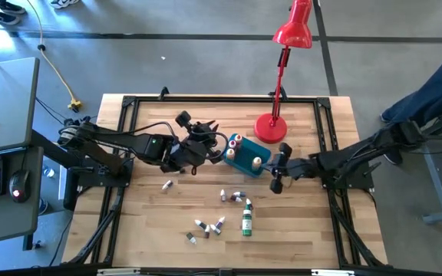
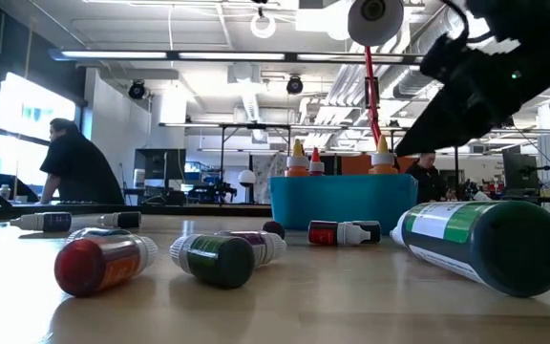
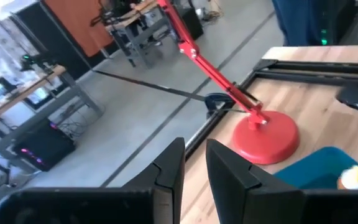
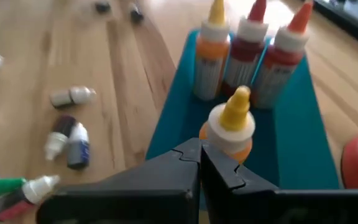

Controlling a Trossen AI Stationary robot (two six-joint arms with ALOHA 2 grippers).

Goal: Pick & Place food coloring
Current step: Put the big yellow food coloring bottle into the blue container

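The food coloring bottles split into two groups. Four stand upright in the teal tub: an orange and two red ones at its far end and a yellow-capped one nearer my right gripper. Several others lie loose on the wood, among them a larger green one. My right gripper is shut at the tub's right end, just short of the yellow-capped bottle, holding nothing. My left gripper hovers by the tub's left end, open by a narrow gap and empty.
A red desk lamp stands with its round base on the table just behind the tub, its stem leaning over the far edge. In the low view, bottles lie in the foreground before the tub. Bare wood lies along the near edge.
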